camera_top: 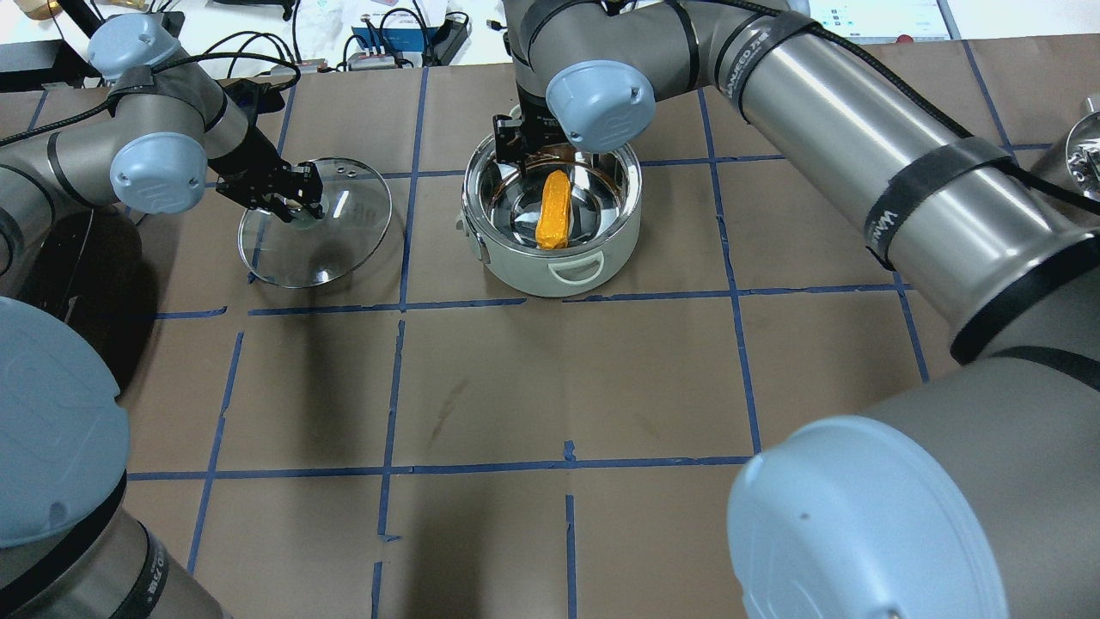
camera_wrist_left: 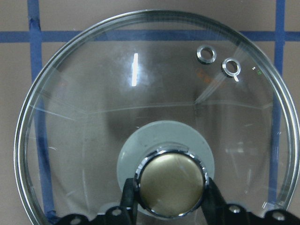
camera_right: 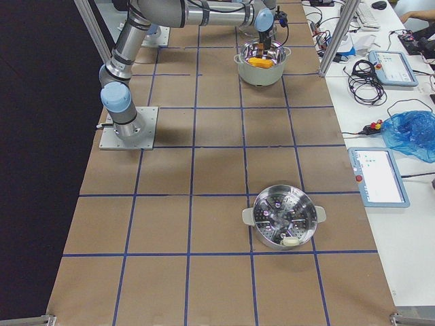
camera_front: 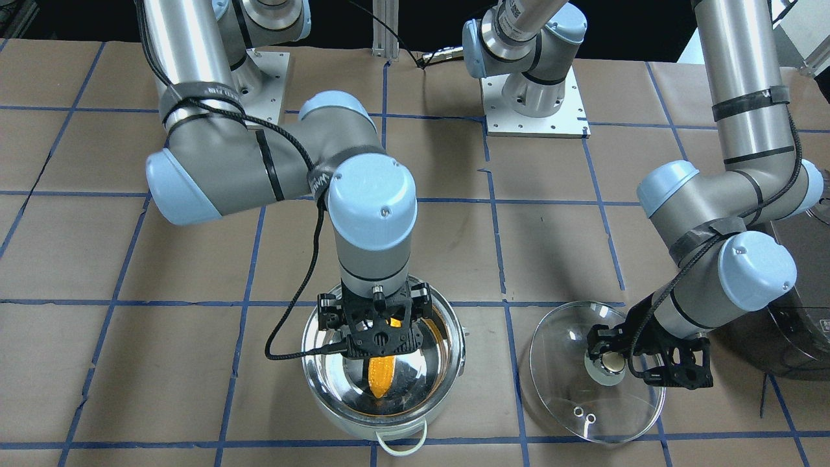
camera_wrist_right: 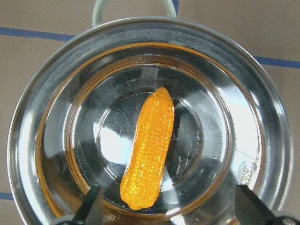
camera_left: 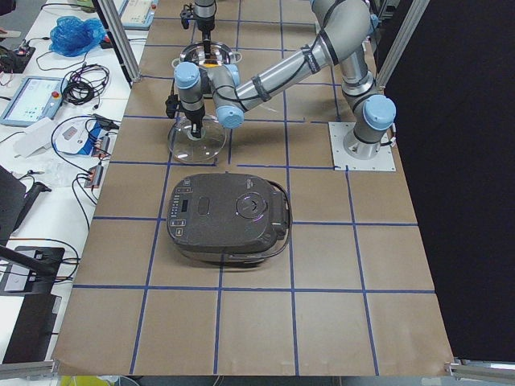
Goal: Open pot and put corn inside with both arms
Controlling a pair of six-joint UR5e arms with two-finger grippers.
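Observation:
The stainless-steel pot [camera_front: 455,338] stands open on the table, also in the overhead view [camera_top: 524,271]. The orange-yellow corn [camera_front: 379,381] lies flat on the pot's bottom [camera_wrist_right: 148,149] [camera_top: 553,211]. My right gripper [camera_wrist_right: 168,212] hangs open and empty just above the pot's rim [camera_front: 382,332]. The glass lid [camera_front: 570,395] is held just above the table beside the pot [camera_top: 348,245]. My left gripper [camera_wrist_left: 169,199] is shut on the lid's silver knob [camera_wrist_left: 171,185], fingers on both sides of it [camera_front: 609,360].
A dark grey rice cooker [camera_left: 229,217] sits on the robot's left, close behind the left arm [camera_front: 804,311]. A second steel pot with a perforated steamer insert [camera_right: 284,219] stands far on the robot's right. Blue tape lines cross the brown paper table.

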